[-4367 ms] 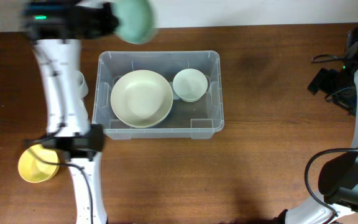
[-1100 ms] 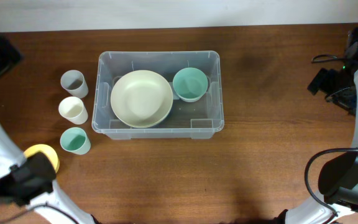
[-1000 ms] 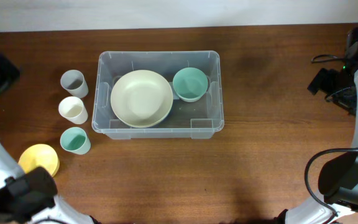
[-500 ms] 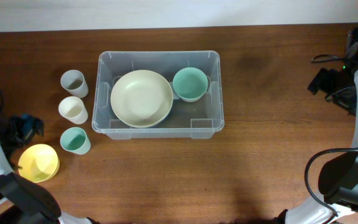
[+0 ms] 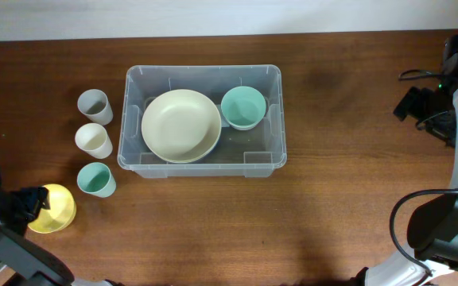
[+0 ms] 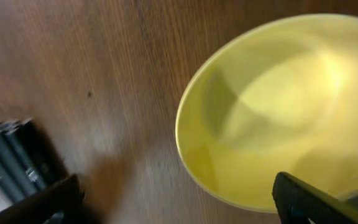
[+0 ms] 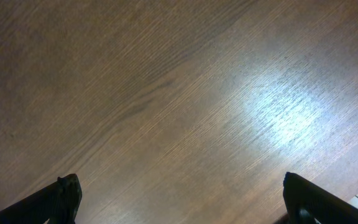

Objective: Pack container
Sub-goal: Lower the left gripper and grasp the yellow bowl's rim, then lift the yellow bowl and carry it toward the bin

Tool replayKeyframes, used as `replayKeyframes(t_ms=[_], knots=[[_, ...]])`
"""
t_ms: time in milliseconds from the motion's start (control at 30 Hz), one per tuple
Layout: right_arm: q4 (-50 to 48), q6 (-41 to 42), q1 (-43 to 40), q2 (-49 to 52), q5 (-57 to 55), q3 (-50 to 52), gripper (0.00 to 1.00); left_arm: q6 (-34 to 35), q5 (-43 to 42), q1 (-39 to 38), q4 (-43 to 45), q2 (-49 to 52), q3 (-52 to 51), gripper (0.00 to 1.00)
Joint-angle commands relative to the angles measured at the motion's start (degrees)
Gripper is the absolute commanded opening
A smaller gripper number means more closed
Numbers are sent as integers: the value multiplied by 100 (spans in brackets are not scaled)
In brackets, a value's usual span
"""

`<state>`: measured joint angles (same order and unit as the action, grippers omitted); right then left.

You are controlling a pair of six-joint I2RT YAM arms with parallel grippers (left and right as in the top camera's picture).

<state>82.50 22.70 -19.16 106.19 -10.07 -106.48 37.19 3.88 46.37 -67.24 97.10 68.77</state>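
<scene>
Since four seconds ago the left arm has swung off the far edge of the container (image 5: 205,71), where it was carrying the teal bowl (image 5: 242,106). That bowl now sits in the bin's far right corner, where a small white bowl stood alone before. Half a second ago the left gripper (image 5: 24,203) was further from me, beside the cups. It has now dropped to the near left of the table (image 5: 348,183), right against the yellow bowl (image 5: 50,208). In the left wrist view its fingers (image 6: 309,199) are spread wide, and the bowl's rim lies between them: one finger is over the bowl, the other over bare wood. I can't tell whether either one touches it. The container hasn't shifted. It sits left of the table's middle, mouth up toward the overhead camera, with its long axis running left to right. The large cream bowl (image 5: 180,125) fills its left half, and the teal bowl is just beside that on the right. Left of the bin, three cups stand in a far-to-near column: grey (image 5: 94,105), white (image 5: 93,140) and teal (image 5: 96,179). All three are upright and apart from the bin wall. The right gripper (image 7: 179,193) is parked at the far right as before, fingers apart over bare wood.
</scene>
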Motion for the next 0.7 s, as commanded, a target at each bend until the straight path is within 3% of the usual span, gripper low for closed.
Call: replayKeyframes(t_ms=[0,233,500,533,567,633,667], knots=[[0,46,-37,11,-74,9,99,79,-173,35,511,-122,-529,99],[0,46,-37,11,-74,9,99,76,-267,35,1585,-122,-1211,99],[0,46,-37,11,-74,9,99,76,-262,35,2129,-122,-1464,98],[-2,46,-37,11,-74,9,99,76,-264,35,2151,-122,-1464,95],[0,46,-37,11,-74,11,99,76,-264,35,2179,-122,-1464,85],[0,46,-37,11,-74,9,99,76,-264,35,2212,-122,-1464,60],[0,46,-37,11,-74,9,99,76,-262,35,2229,-122,-1464,43]])
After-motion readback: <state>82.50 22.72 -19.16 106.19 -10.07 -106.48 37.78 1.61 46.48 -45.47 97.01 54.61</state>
